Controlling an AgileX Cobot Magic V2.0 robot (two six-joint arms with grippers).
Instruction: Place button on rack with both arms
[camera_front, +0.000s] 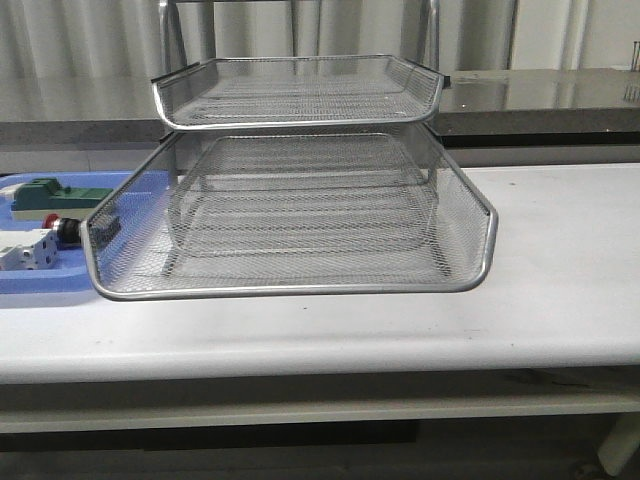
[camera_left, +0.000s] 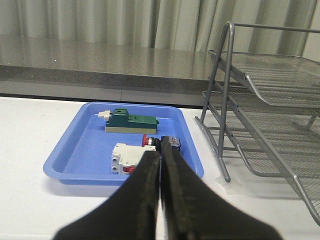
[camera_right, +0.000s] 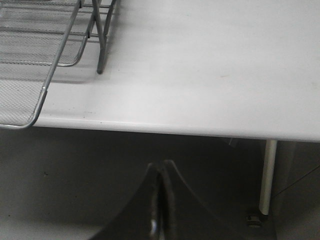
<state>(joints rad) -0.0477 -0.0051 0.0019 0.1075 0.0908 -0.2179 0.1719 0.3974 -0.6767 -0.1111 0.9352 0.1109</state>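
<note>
The button (camera_left: 150, 141), with its red head, black body and blue rear block, lies on its side in the blue tray (camera_left: 65, 167). In the front view it (camera_front: 66, 232) shows at the far left, beside the rack. The silver wire-mesh rack (camera_front: 300, 210) stands in the middle of the table, and its legs and tiers (camera_left: 270, 95) also appear in the left wrist view. My left gripper (camera_left: 161, 150) is shut and empty, in front of the tray and pointing at the button without touching it. My right gripper (camera_right: 161, 166) is shut and empty, hanging above and beyond the table's front edge. Neither arm shows in the front view.
A green block (camera_left: 131, 121) and a white terminal block (camera_left: 125, 157) share the blue tray with the button. The rack's lowest tray corner (camera_right: 30, 95) overhangs near the table's front edge. A white table leg (camera_right: 269, 175) stands to one side of my right gripper.
</note>
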